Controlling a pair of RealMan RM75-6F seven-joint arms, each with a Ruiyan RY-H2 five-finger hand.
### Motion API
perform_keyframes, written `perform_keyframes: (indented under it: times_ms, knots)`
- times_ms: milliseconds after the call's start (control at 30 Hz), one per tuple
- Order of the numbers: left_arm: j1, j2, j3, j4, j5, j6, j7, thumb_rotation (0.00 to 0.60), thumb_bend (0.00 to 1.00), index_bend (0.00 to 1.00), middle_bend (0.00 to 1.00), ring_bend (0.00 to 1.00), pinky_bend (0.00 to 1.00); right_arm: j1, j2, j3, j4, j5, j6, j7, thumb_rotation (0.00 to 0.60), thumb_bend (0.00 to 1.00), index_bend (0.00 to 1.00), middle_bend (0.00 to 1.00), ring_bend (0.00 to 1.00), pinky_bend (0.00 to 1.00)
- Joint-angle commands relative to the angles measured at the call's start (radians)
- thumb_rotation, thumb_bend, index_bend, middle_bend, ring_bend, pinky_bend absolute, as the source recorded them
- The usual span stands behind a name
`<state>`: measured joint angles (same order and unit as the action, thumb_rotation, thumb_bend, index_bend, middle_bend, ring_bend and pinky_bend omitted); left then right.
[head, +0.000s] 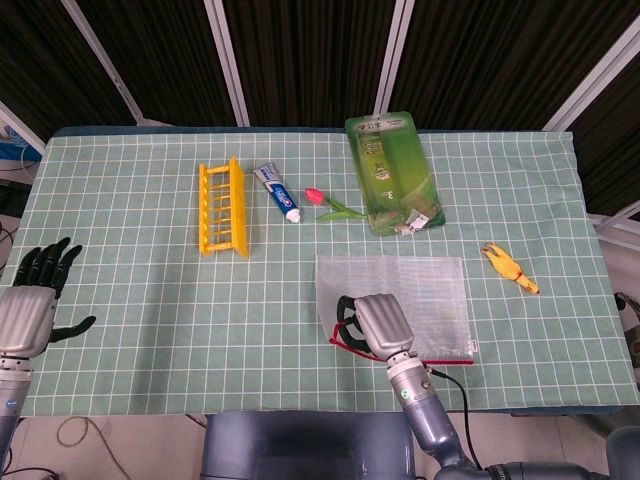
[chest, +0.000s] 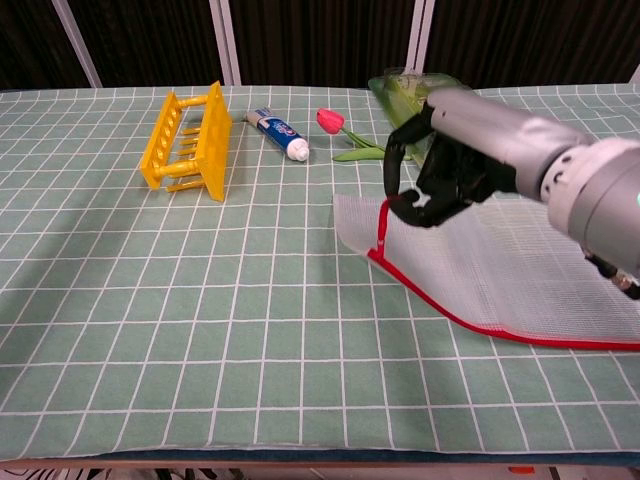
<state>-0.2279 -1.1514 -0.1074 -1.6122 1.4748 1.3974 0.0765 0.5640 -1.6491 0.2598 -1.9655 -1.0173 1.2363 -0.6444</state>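
Note:
My right hand (head: 372, 324) grips the near-left corner of a clear mesh zipper bag (head: 420, 288) by its red zipper edge (head: 443, 357). In the chest view the right hand (chest: 456, 160) is raised above the table, and that corner of the bag (chest: 510, 270) hangs up from it, the red edge (chest: 450, 311) sloping down to the cloth. The rest of the bag lies flat. My left hand (head: 35, 300) hovers at the table's left edge with fingers spread and nothing in it.
A yellow rack (head: 222, 208), a toothpaste tube (head: 277, 192), a red tulip (head: 330, 203) and a green blister pack (head: 392, 172) lie across the far half. A yellow toy (head: 509, 267) lies right of the bag. Green checked cloth (head: 150, 300) covers the table.

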Motion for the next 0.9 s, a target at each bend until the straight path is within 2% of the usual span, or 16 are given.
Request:
perform_keyframes:
  times_ms: [33,233,433,667,900]
  knots:
    - [-0.045,0.015,-0.021,-0.043,0.011,-0.042,0.039,0.6,0.08,0.0,0.0,0.0,0.0,0.028,0.03,0.04,-0.035,0.026,-0.002,-0.019,0.6,0.64,0.66,1.0,1.0,1.0]
    - [-0.161,0.016,-0.084,-0.138,-0.024,-0.162,0.11,0.6,0.1,0.05,0.0,0.0,0.0,0.081,0.058,0.105,-0.075,0.071,-0.009,-0.05,0.6,0.64,0.66,1.0,1.0,1.0]
    - [-0.282,0.015,-0.141,-0.212,-0.101,-0.301,0.184,0.6,0.14,0.14,0.0,0.0,0.0,0.117,0.077,0.134,-0.098,0.111,-0.006,-0.058,0.6,0.64,0.66,1.0,1.0,1.0]
    - [-0.425,-0.028,-0.188,-0.239,-0.226,-0.446,0.28,0.6,0.18,0.22,0.0,0.0,0.0,0.138,0.094,0.135,-0.107,0.144,0.002,-0.044,0.6,0.64,0.67,1.0,1.0,1.0]
    - [-0.541,-0.121,-0.202,-0.227,-0.341,-0.517,0.349,0.6,0.22,0.28,0.0,0.0,0.0,0.155,0.107,0.129,-0.121,0.157,0.016,-0.032,0.6,0.64,0.67,1.0,1.0,1.0]
